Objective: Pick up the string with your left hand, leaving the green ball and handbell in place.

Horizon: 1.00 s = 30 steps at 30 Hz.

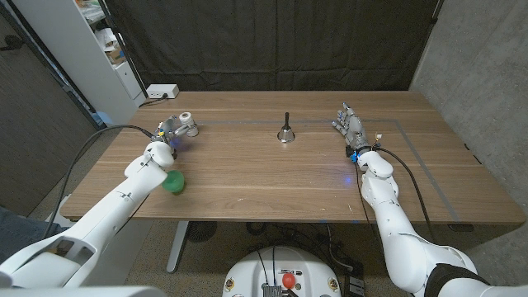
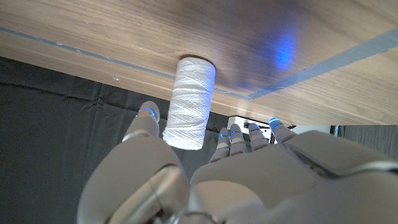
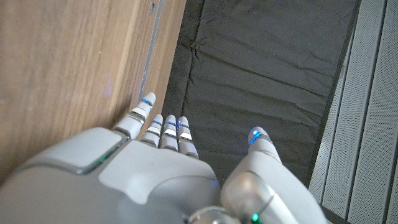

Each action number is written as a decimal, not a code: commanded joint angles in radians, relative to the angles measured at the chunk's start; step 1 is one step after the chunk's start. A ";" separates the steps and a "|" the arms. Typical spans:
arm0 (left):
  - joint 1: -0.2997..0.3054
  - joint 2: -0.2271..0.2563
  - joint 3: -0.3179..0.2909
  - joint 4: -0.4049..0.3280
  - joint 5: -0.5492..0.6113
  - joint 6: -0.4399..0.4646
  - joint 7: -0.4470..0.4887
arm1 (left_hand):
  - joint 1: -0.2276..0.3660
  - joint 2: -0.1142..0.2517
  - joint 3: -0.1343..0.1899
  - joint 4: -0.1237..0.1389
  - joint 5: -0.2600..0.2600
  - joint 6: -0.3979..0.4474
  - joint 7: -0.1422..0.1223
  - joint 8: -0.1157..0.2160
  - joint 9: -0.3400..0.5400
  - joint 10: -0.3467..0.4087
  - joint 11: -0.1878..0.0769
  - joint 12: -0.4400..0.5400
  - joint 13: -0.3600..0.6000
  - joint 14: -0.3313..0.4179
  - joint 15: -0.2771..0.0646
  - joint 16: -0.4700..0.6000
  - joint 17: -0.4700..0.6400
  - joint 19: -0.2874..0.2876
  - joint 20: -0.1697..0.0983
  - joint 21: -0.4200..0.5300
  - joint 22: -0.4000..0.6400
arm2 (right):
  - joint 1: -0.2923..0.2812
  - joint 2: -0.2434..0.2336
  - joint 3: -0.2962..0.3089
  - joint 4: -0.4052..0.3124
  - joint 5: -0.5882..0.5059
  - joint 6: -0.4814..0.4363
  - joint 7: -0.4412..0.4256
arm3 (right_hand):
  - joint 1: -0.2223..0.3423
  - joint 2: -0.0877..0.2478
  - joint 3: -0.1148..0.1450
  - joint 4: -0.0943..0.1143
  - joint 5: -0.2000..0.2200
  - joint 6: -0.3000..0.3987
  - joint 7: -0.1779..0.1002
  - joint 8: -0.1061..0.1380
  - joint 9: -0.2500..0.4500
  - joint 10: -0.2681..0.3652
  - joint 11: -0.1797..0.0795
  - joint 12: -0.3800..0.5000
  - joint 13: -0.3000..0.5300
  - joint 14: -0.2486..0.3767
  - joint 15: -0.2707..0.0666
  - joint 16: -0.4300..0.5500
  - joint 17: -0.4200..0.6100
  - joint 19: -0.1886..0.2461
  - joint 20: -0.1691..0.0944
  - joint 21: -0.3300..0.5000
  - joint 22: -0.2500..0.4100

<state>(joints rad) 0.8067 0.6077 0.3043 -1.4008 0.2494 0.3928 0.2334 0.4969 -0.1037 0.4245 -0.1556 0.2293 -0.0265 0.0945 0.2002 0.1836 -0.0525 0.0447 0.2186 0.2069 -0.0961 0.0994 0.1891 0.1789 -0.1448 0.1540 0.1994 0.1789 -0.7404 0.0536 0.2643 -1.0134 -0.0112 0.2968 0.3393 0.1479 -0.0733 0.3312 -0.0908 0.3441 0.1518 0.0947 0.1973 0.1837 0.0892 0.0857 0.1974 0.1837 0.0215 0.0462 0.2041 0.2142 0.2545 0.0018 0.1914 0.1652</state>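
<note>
Reaching toward ten o'clock on the table (image 1: pixel 247 177), my left hand (image 1: pixel 171 132) brackets the upright white string spool (image 1: pixel 186 125), which my wrist camera shows untouched between spread fingers (image 2: pixel 147 118), while the green ball (image 1: pixel 174 183) sits nearer me, and handbell (image 1: pixel 285 132) and my open, empty right hand (image 1: pixel 350 128) follow rightward.

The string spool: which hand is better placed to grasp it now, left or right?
Left. The left hand already reaches around the upright string spool, its fingers apart on both sides of it. The right hand stands open far across the table, beyond the handbell.
</note>
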 commanded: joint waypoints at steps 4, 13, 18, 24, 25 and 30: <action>-0.038 -0.015 0.017 0.066 -0.003 -0.038 0.005 | 0.012 0.000 0.003 0.006 0.000 0.009 -0.001 0.000 0.002 -0.003 0.005 0.008 0.005 -0.003 0.002 0.002 0.005 0.001 0.007 0.000 0.004 | -0.005 0.005 -0.006 -0.030 -0.003 0.008 0.001 | 0.008 0.001 -0.005 -0.002 0.005 0.008 0.004 -0.001 0.004 0.011 0.000 -0.002 0.005 0.007 0.003 0.005 0.000 0.006 -0.002 -0.001 0.005; -0.067 -0.030 0.036 0.110 -0.001 -0.071 0.008 | 0.013 0.000 0.002 0.007 -0.001 0.013 0.000 0.001 0.002 0.002 0.005 0.010 0.005 0.002 0.001 0.003 0.005 0.004 0.006 0.001 0.004 | -0.009 0.009 -0.007 -0.038 0.003 0.016 0.002 | 0.008 0.002 -0.006 -0.002 0.005 0.008 0.004 -0.001 0.004 0.010 -0.001 -0.003 0.005 0.007 0.004 0.005 0.001 0.006 -0.001 -0.001 0.005; -0.080 -0.035 0.042 0.127 0.000 -0.077 0.007 | 0.013 0.001 0.001 0.008 -0.001 0.016 0.000 0.001 0.002 0.003 0.003 0.010 0.005 0.003 -0.002 0.004 0.005 0.004 0.005 0.001 0.004 | -0.014 0.010 -0.009 -0.047 0.003 0.018 -0.002 | 0.008 0.002 -0.007 -0.002 0.006 0.009 0.004 -0.001 0.004 0.011 0.000 -0.003 0.005 0.007 0.003 0.005 0.000 0.006 -0.001 -0.001 0.005; -0.093 -0.043 0.050 0.154 0.002 -0.095 0.015 | 0.015 0.002 0.000 0.008 -0.001 0.024 0.001 0.004 0.002 0.010 0.002 0.013 0.005 0.010 -0.004 0.006 0.005 0.006 0.004 0.002 0.004 | -0.022 0.010 -0.013 -0.059 -0.006 0.014 -0.013 | 0.008 0.002 -0.007 -0.002 0.006 0.009 0.003 -0.001 0.004 0.011 -0.001 -0.003 0.005 0.008 0.004 0.005 0.000 0.006 0.000 -0.001 0.005; -0.095 -0.045 0.049 0.159 -0.002 -0.099 0.014 | 0.015 0.002 0.000 0.009 -0.001 0.024 0.001 0.004 0.002 0.010 0.001 0.013 0.005 0.010 -0.005 0.006 0.005 0.007 0.004 0.002 0.004 | -0.023 0.010 -0.013 -0.060 -0.006 0.014 -0.013 | 0.008 0.002 -0.008 -0.002 0.006 0.009 0.004 -0.001 0.004 0.011 -0.001 -0.003 0.005 0.007 0.004 0.005 0.000 0.006 0.000 -0.001 0.005; -0.102 -0.056 0.055 0.182 0.005 -0.109 0.038 | 0.017 0.003 -0.001 0.009 -0.001 0.036 0.000 0.007 0.002 0.016 -0.002 0.015 0.005 0.017 -0.005 0.008 0.004 0.014 0.004 0.005 0.004 | -0.023 0.011 -0.014 -0.061 -0.006 0.012 -0.016 | 0.008 0.003 -0.008 -0.002 0.006 0.010 0.003 -0.001 0.004 0.012 0.000 -0.002 0.005 0.007 0.003 0.005 0.000 0.006 0.000 -0.001 0.005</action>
<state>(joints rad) 0.7253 0.5703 0.3478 -1.2634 0.2481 0.3087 0.2453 0.5022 -0.0984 0.4204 -0.1516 0.2293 -0.0012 0.0942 0.2002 0.1835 -0.0447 0.0415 0.2265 0.2069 -0.0872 0.0905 0.1891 0.1789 -0.1408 0.1568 0.1994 0.1789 -0.7565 0.0622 0.2548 -1.0618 -0.0121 0.3120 0.3335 0.1480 -0.0733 0.3271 -0.0950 0.3440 0.1518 0.0947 0.1973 0.1837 0.0892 0.0857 0.1973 0.1837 0.0215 0.0462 0.2041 0.2142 0.2545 0.0018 0.1914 0.1652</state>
